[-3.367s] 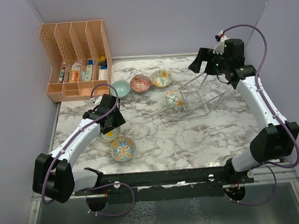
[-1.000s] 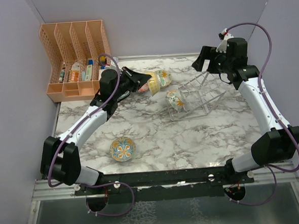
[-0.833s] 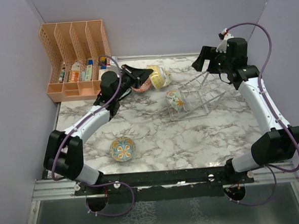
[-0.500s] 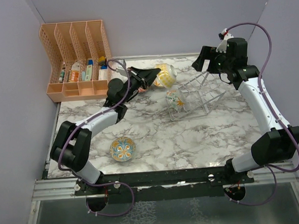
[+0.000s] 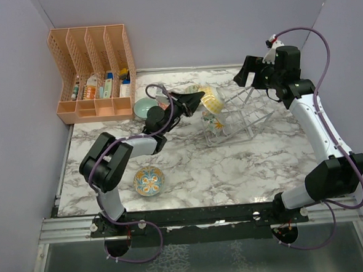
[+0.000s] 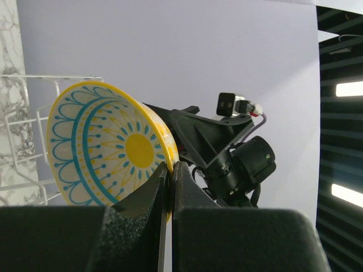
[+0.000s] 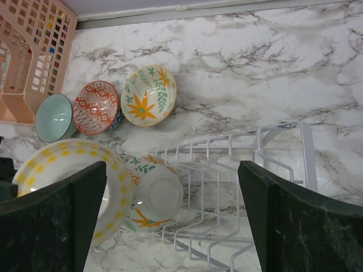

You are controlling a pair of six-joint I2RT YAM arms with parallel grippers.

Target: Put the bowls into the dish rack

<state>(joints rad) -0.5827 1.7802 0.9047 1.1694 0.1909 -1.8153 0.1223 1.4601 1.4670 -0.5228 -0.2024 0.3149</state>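
Clenched on the rim of the yellow bowl [image 6: 108, 147], my left end effector [image 6: 170, 170] holds it up on edge, clear of the worktop [image 5: 232, 163]. One finger is inside the bowl and one is outside. The bowl hangs at the left end of the dish rack [image 5: 245, 113], just above and beside the floral bowl [image 7: 156, 195] already standing in the end slot.

I judge the step in hand to be seating this bowl in the next free slot. The grip is only a thin pinch on the rim, so I should move slowly and avoid any wrist twist that could let the bowl swing. I want its face parallel to the seated bowl and its lower edge lined up with a gap between wires. Then I should bring it past that bowl without knocking it, lower it straight down, and let go only once the wires carry the weight. The rack looks light and might slide if I push sideways.

My right end effector [image 5: 242, 77] hovers over the far end of the rack, fingers spread and grasping nothing. From there it could steady the frame.

On the worktop, the teal bowl [image 7: 54, 118], red-patterned bowl [image 7: 96, 107] and orange-flower bowl [image 7: 148, 95] wait beyond the rack. A blue-and-yellow bowl [image 5: 149, 180] lies nearer my bases.
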